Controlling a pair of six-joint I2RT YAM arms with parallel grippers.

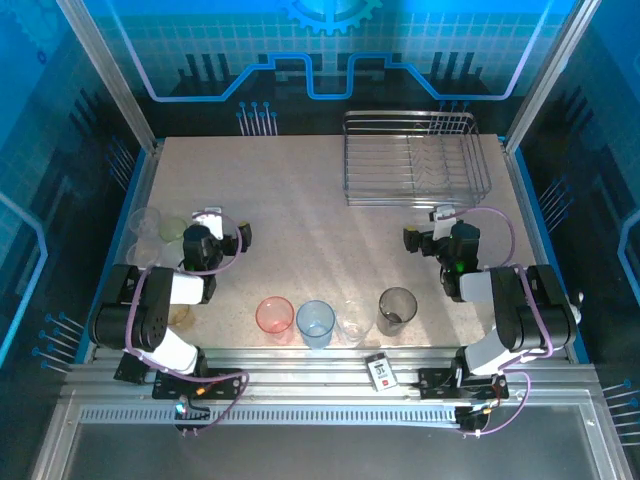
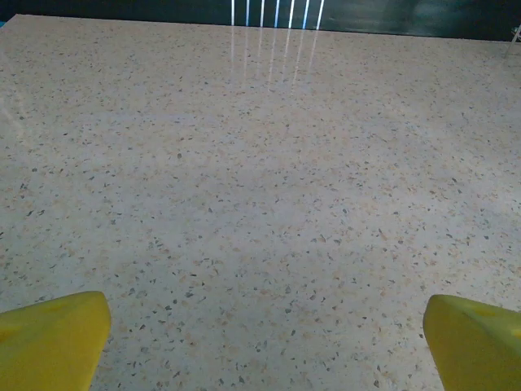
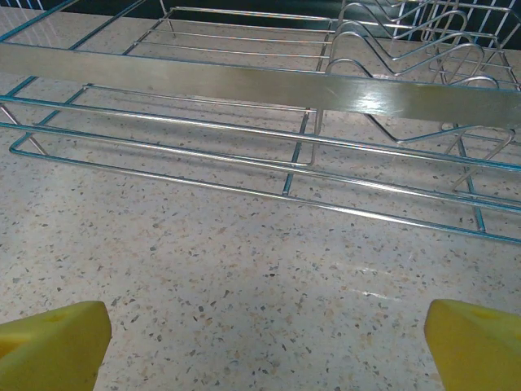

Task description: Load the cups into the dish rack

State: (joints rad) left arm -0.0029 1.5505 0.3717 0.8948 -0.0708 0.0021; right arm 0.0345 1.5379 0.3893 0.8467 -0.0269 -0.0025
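The chrome wire dish rack (image 1: 415,155) stands at the back right with nothing in it; in the right wrist view its near side (image 3: 244,81) is close ahead. Pink-red (image 1: 275,316), light blue (image 1: 316,322), clear (image 1: 353,322) and smoky grey (image 1: 397,309) cups stand upright in a row near the front edge. Three clear cups (image 1: 146,224), a pale green one (image 1: 173,231) and an amber one (image 1: 180,315) sit at the left, beside my left arm. My left gripper (image 1: 224,228) (image 2: 264,346) is open over bare table. My right gripper (image 1: 428,228) (image 3: 264,346) is open just short of the rack.
A small black-and-white card (image 1: 380,372) lies on the front rail between the arm bases. Metal posts and blue panels enclose the speckled table (image 1: 320,240). Both arms are folded back near their bases, the left one partly covering the amber cup.
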